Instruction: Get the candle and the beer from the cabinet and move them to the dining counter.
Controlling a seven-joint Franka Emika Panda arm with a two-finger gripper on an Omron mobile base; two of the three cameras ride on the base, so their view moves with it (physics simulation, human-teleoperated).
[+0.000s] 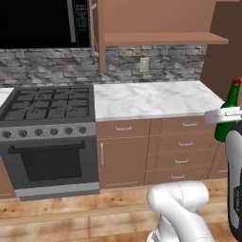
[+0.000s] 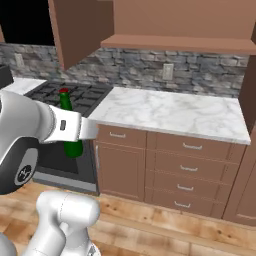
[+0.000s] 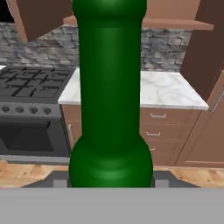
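The robot's gripper [image 2: 75, 131] is clamped on the beer [image 2: 70, 131], a slim dark green glass bottle with a red cap, held upright in mid-air in front of the arm, away from any surface. In the hand view the bottle's green body [image 3: 110, 96] stands right before the camera, its wide shoulder at the bottom between the fingers. In the left base view the beer [image 1: 229, 108] shows at the right edge, gripped around its upper body by the white hand. The step in hand is judged to be carrying the beer to the dining counter. To do it well, the bottle should stay vertical, the grip firm, and the base should turn smoothly so the tall bottle does not swing or slip; it should be lowered until its base rests flat before the fingers part. Beyond the hand lies a white marble worktop [image 1: 151, 98], backed by a grey stone backsplash [image 2: 150, 67]. Below it are brown drawers [image 2: 187, 167] with small silver handles. To the left stands a steel stove [image 1: 47, 137] with black burner grates and an oven door. Above, a brown wooden cabinet [image 2: 180, 22] hangs with one door [image 2: 75, 30] swung open. The floor [image 1: 71, 217] is light wood planks.
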